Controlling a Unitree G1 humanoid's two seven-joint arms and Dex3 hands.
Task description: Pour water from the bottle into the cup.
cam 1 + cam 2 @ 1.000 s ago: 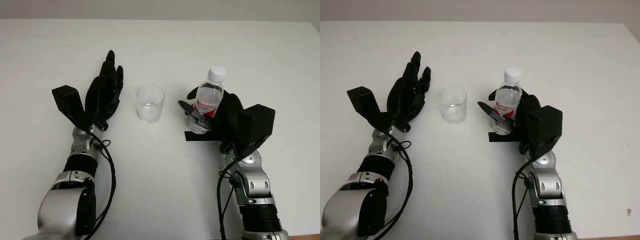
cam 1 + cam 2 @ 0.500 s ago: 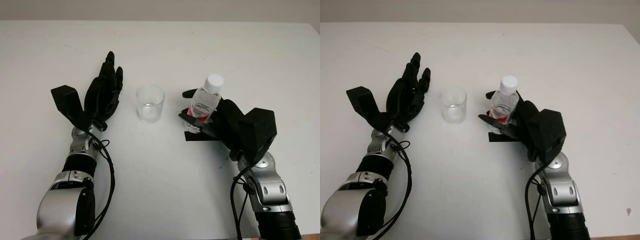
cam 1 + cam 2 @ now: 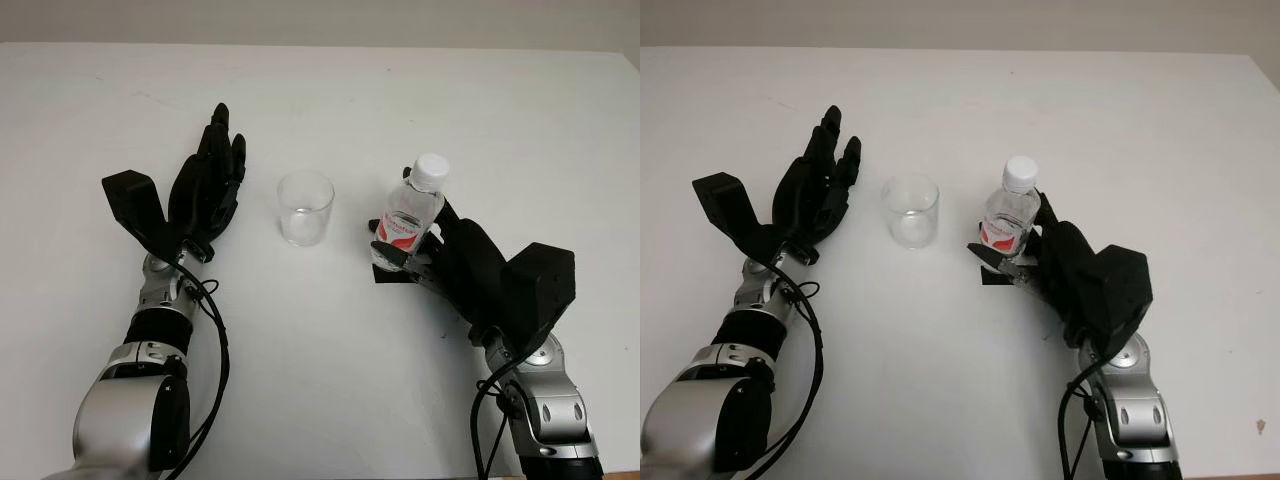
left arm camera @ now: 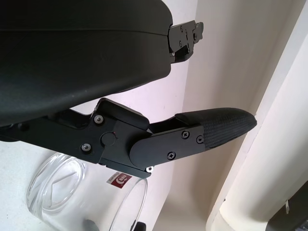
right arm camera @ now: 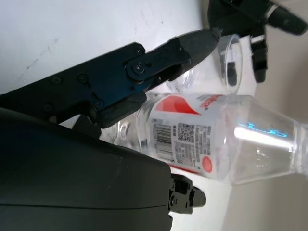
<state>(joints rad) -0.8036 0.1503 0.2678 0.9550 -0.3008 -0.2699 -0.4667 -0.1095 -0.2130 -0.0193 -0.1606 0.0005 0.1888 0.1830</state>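
White table (image 3: pixel 320 380): capped bottle (image 3: pixel 408 215), empty cup (image 3: pixel 305 208)

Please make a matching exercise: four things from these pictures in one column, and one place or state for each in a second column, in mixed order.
Things:
1. bottle
2. cup
3. left robot hand
4. bottle cap

States:
A. white, closed on the bottle
B. open, to the left of the cup
C. let go by the right robot hand
D. clear, standing between the two hands

Pairs: 1-C, 2-D, 3-B, 4-A

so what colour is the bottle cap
White; the cap shows best in the left eye view.
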